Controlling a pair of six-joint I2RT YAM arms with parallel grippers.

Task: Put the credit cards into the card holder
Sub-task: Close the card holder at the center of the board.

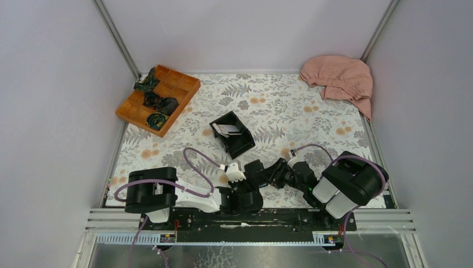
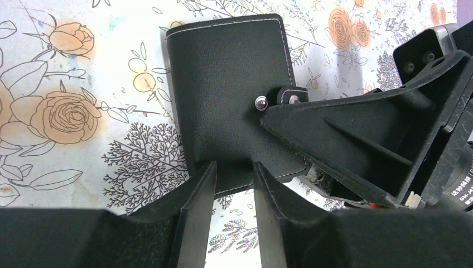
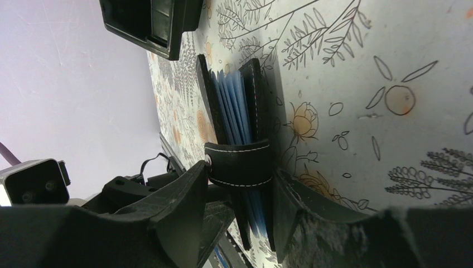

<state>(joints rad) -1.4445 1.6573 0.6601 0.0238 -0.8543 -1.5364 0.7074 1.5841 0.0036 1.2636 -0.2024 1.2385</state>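
Right wrist alone shows blue pockets inside the card holder (image 3: pixel 257 100)

Crowded round the card holder (image 2: pixel 223 95) by left gripper (image 2: pixel 234 170) and right gripper (image 3: pixel 240 173); black box (image 1: pixel 232 134) just beyond; open tabletop (image 1: pixel 301 106) beyond-right.

Your card holder (image 2: pixel 223 95) is black with white stitching. It lies face-parallel to the floral cloth (image 2: pixel 67 111), slightly agape, with blue-grey pockets (image 3: pixel 234 106) showing and the clasp tab (image 3: pixel 240 163) wrapped over its edge. Your pale credit cards (image 1: pixel 226 129) sit in the black box (image 1: pixel 241 146).
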